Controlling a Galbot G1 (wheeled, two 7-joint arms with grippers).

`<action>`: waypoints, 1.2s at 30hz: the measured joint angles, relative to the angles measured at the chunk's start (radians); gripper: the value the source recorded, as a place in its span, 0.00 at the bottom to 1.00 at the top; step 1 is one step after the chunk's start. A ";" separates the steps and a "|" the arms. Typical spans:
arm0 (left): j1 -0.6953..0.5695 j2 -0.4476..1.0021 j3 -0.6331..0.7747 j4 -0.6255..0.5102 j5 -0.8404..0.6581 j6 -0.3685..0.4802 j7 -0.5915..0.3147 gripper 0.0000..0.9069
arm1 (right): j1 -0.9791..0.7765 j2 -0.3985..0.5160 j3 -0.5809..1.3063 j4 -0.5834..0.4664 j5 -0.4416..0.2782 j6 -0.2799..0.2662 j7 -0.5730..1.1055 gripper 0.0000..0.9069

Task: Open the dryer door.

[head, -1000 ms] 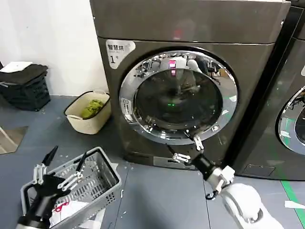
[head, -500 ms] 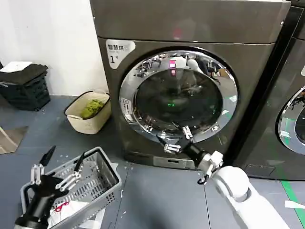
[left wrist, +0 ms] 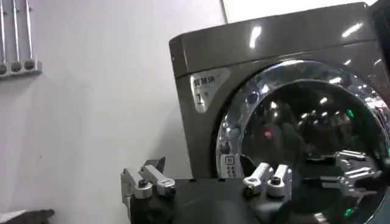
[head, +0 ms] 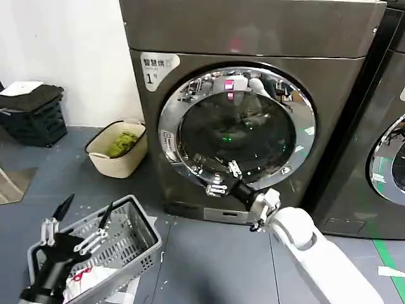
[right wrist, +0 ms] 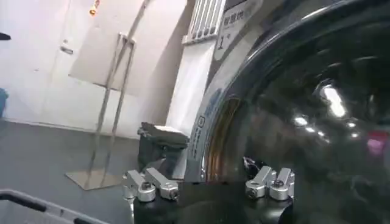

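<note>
At dryer door [head: 235, 126] rim, right pincer [head: 223, 178], nearer now.

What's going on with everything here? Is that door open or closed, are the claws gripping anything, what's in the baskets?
dryer door: closed, flush with the machine.
right gripper: open, at the door's lower chrome ring, gripping nothing.
left gripper: open, empty, above the grey basket.
grey basket: upright, white cloth inside.
cream basket: upright on the floor, green items inside.
</note>
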 joint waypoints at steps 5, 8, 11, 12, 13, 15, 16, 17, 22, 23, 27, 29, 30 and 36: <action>0.003 -0.004 -0.001 0.001 0.000 -0.003 0.001 1.00 | 0.037 0.027 -0.028 -0.038 -0.006 0.003 -0.002 1.00; 0.005 -0.008 -0.003 0.001 0.000 -0.005 0.002 1.00 | 0.057 0.047 -0.041 -0.061 -0.012 0.005 -0.004 1.00; 0.010 -0.013 -0.007 -0.003 0.000 -0.006 0.006 1.00 | 0.078 0.067 -0.052 -0.083 -0.019 0.008 -0.006 1.00; 0.011 -0.014 -0.008 -0.006 0.000 -0.006 0.007 1.00 | 0.085 0.075 -0.056 -0.092 -0.020 0.008 -0.006 1.00; 0.012 -0.015 -0.010 -0.008 0.000 -0.006 0.009 1.00 | 0.091 0.083 -0.060 -0.100 -0.021 0.009 -0.007 1.00; 0.013 -0.016 -0.014 -0.012 0.000 -0.006 0.011 1.00 | 0.104 0.095 -0.065 -0.117 -0.023 0.012 -0.008 1.00; 0.013 -0.016 -0.015 -0.012 0.000 -0.007 0.011 1.00 | 0.109 0.101 -0.067 -0.126 -0.024 0.013 -0.009 1.00; 0.013 -0.017 -0.017 -0.013 0.000 -0.007 0.012 1.00 | 0.114 0.108 -0.068 -0.134 -0.025 0.014 -0.010 1.00; 0.019 -0.019 -0.026 -0.022 0.000 -0.009 0.015 1.00 | 0.137 0.141 -0.072 -0.171 -0.037 0.016 -0.016 1.00; 0.019 -0.020 -0.027 -0.024 0.000 -0.009 0.015 1.00 | 0.141 0.146 -0.073 -0.179 -0.039 0.017 -0.017 1.00; 0.025 -0.021 -0.035 -0.033 0.000 -0.012 0.018 1.00 | 0.159 0.174 -0.081 -0.216 -0.042 0.023 -0.023 1.00; 0.028 -0.021 -0.040 -0.036 0.000 -0.013 0.019 1.00 | 0.169 0.186 -0.086 -0.236 -0.043 0.029 -0.027 1.00; 0.029 -0.021 -0.042 -0.037 0.000 -0.013 0.019 1.00 | 0.173 0.191 -0.088 -0.244 -0.043 0.032 -0.030 1.00; 0.033 -0.022 -0.047 -0.044 -0.001 -0.014 0.021 1.00 | 0.203 0.222 -0.091 -0.304 -0.045 0.035 -0.041 1.00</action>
